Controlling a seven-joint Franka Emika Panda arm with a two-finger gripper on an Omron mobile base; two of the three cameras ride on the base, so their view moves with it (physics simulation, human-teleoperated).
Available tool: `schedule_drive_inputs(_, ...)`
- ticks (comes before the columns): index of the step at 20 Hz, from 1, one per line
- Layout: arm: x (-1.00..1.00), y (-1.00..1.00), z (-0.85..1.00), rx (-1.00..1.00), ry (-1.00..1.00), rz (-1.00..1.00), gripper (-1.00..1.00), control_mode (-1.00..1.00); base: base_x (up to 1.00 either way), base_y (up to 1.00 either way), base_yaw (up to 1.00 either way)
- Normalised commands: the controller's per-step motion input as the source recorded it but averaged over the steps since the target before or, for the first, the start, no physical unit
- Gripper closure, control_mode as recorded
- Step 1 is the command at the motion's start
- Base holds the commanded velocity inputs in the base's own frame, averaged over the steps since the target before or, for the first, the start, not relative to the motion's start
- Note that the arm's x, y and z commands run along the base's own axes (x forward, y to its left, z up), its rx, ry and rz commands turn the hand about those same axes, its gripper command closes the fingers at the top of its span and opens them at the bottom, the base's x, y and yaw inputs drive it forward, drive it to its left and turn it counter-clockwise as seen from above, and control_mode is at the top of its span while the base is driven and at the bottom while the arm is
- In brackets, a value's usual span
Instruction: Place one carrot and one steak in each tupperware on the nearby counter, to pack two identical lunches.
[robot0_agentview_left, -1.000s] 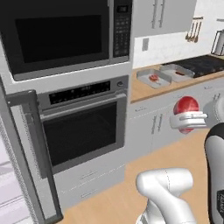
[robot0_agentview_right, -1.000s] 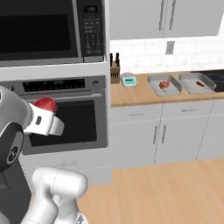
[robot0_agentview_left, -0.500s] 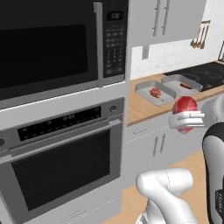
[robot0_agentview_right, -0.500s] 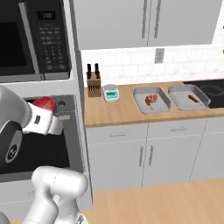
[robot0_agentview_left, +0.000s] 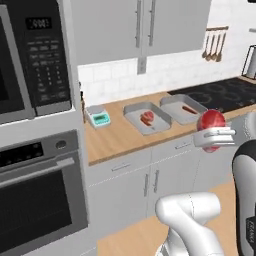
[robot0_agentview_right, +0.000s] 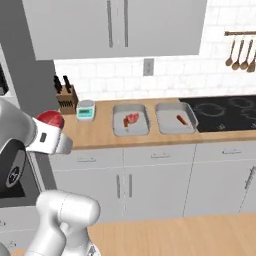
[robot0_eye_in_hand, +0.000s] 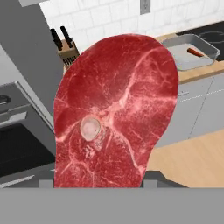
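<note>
On the counter (robot0_agentview_right: 100, 135) two tupperware trays sit side by side: the left tray (robot0_agentview_right: 130, 120) has a steak (robot0_agentview_right: 131, 119) in it and the right tray (robot0_agentview_right: 175, 118) a carrot (robot0_agentview_right: 181, 120). Left of them stands a scale (robot0_agentview_right: 86, 110), with a knife block (robot0_agentview_right: 65, 98) further left at the wall, and the stovetop (robot0_agentview_right: 225, 112) lies right of the trays. A second steak (robot0_agentview_left: 211, 122) is held up in front of the counter, below the trays' level in the left base view.

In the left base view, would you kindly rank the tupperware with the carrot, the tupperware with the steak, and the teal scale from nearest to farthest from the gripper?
The gripper holds a steak at the right.
1. Tupperware with the carrot, right tray, beside the stovetop.
2. Tupperware with the steak, the left tray.
3. Teal scale, far left on the counter.
</note>
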Motion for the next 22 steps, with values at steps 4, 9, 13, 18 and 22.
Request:
schedule_drive_inputs(4,0.0,0.0,0.0,0.0,0.0,0.0,1.0,1.0,0.49,-1.0,0.41)
schedule_drive_inputs(9,0.0,0.0,0.0,0.0,0.0,0.0,1.0,1.0,0.47,-0.99,0.39)
schedule_drive_inputs(13,0.0,0.0,0.0,0.0,0.0,0.0,1.0,1.0,0.84,-0.8,0.35)
schedule_drive_inputs(18,0.0,0.0,0.0,0.0,0.0,0.0,1.0,1.0,0.9,-0.69,0.3)
schedule_drive_inputs(22,0.0,0.0,0.0,0.0,0.0,0.0,1.0,1.0,0.72,-0.51,0.25)
